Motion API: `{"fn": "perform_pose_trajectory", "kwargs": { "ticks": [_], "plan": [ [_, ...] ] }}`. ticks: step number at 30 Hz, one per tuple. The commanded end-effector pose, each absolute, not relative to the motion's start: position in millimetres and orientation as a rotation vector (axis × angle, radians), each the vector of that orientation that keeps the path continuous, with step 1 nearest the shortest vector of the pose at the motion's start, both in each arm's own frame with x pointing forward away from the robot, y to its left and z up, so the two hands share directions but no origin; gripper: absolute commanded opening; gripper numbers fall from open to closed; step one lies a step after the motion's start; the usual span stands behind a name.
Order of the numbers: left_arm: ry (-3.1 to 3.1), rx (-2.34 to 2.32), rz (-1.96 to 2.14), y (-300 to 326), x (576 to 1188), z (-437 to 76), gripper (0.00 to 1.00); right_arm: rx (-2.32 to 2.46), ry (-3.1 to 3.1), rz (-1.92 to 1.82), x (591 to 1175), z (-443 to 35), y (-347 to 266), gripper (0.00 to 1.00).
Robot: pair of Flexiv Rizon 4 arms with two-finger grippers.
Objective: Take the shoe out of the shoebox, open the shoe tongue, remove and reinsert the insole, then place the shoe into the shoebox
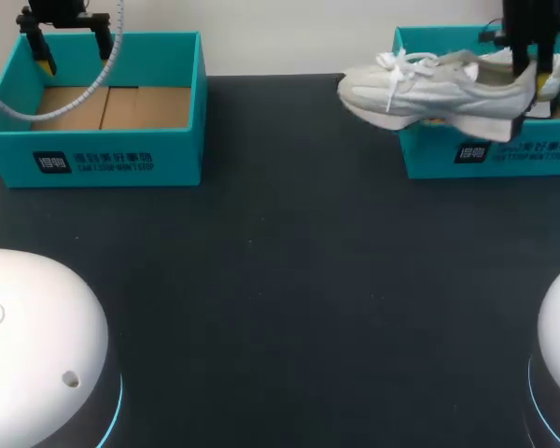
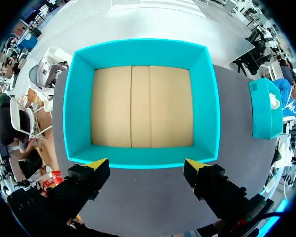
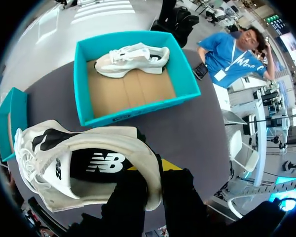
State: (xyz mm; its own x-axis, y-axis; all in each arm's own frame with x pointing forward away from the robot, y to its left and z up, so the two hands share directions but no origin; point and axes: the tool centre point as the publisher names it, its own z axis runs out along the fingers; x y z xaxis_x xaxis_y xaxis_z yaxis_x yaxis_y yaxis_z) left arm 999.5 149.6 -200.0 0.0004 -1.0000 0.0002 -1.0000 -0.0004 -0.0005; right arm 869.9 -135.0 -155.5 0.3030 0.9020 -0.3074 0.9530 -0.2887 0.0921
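Note:
A white and cream sneaker (image 1: 439, 89) hangs in the air over the front left corner of the right teal shoebox (image 1: 485, 154), toe pointing left. My right gripper (image 1: 532, 82) is shut on its heel collar. In the right wrist view the held sneaker (image 3: 89, 163) shows its black insole, with the right gripper (image 3: 155, 187) pinching the heel rim, one finger inside and one outside. A second white sneaker (image 3: 133, 59) lies in the shoebox (image 3: 138, 111) below. My left gripper (image 1: 70, 51) hovers open over the left shoebox (image 1: 121, 159).
The left teal shoebox (image 2: 138, 49) holds only its cardboard floor, and the open left gripper (image 2: 145, 165) hangs above its near wall. Dark tabletop (image 1: 289, 280) stretches between and in front of the two boxes. White robot bases (image 1: 37, 345) stand at the front corners.

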Motion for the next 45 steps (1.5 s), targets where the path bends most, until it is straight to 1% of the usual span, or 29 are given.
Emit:
{"fn": "perform_pose_trajectory", "kwargs": {
  "ticks": [1,12,18,40,45],
  "plan": [
    [2.221,-2.222,0.000,149.8,999.6,-200.0,1.00,2.286,1.663,-0.202,815.4,-158.4,-114.6,0.00],
    [2.221,-2.222,0.000,149.8,999.6,-200.0,1.00,2.293,1.718,-0.250,768.4,-157.1,-66.9,0.00],
    [2.221,-2.222,0.000,149.8,999.6,-200.0,1.00,2.271,1.779,-0.282,753.5,-158.0,-44.7,0.00],
    [2.221,-2.222,0.000,149.8,999.6,-200.0,1.00,2.248,1.777,-0.312,752.1,-158.6,-43.0,0.00],
    [2.221,-2.222,0.000,149.8,999.6,-200.0,1.00,2.235,1.778,-0.333,730.0,-176.7,-17.9,0.00]
  ]
}}
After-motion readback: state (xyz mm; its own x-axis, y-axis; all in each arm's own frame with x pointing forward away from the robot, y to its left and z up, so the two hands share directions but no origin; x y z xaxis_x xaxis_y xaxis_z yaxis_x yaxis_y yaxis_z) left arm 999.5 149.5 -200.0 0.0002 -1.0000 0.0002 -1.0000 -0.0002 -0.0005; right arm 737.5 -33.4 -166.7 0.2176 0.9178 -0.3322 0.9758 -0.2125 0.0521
